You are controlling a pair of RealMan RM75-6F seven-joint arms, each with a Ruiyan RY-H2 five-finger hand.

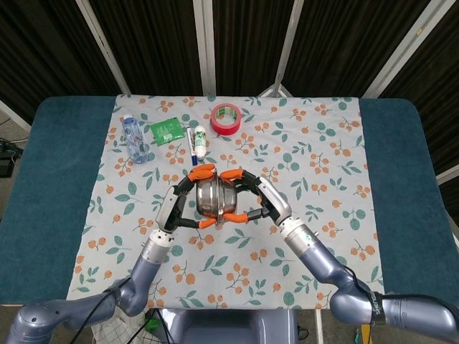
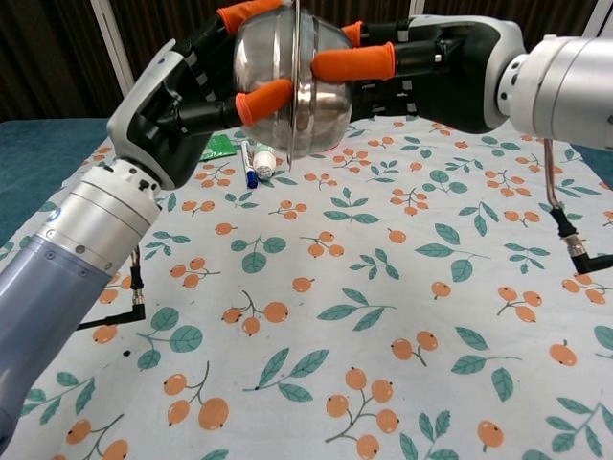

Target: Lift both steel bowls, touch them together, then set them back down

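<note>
Above cloth — left hand (image 2: 196, 81) grips left bowl (image 2: 268, 81), right hand (image 2: 421, 67) grips right bowl (image 2: 324, 96); rims touching.

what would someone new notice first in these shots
Two steel bowls, the left bowl and the right bowl, are held rim to rim above the middle of the floral cloth, forming one shiny ball. The left hand and right hand, with bright orange fingertips, grip them from either side. A red tape roll lies at the cloth's far edge.
</note>
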